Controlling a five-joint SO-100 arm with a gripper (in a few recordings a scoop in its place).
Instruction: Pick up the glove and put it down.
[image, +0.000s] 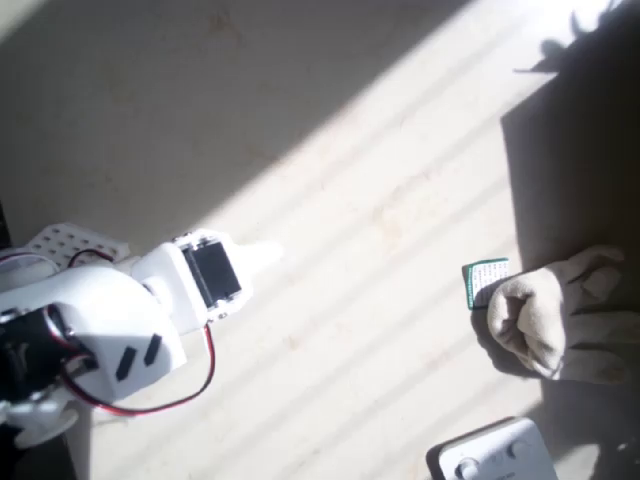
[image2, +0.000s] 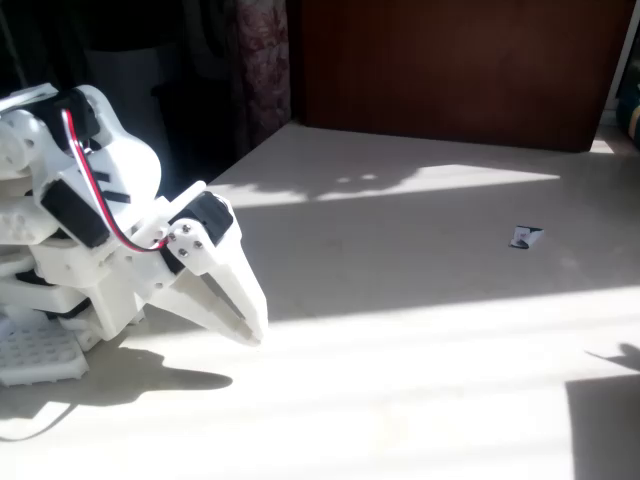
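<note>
Hard sunlight stripes the table (image: 380, 130) in bright, washed-out bands, blowing out the white gripper (image2: 245, 318) in the fixed view. Right of the gripper overhead, deep shadow half-covers the glove (image: 560, 315); both pictures are soft.

Glove resting on the table, untouched.
I see the beige fabric glove (image: 560, 315) lying crumpled in the overhead view, lumpy folds bunched, half in shadow, its upper-left edge touching the small green-bordered card (image: 485, 281), which lies to its left.
</note>
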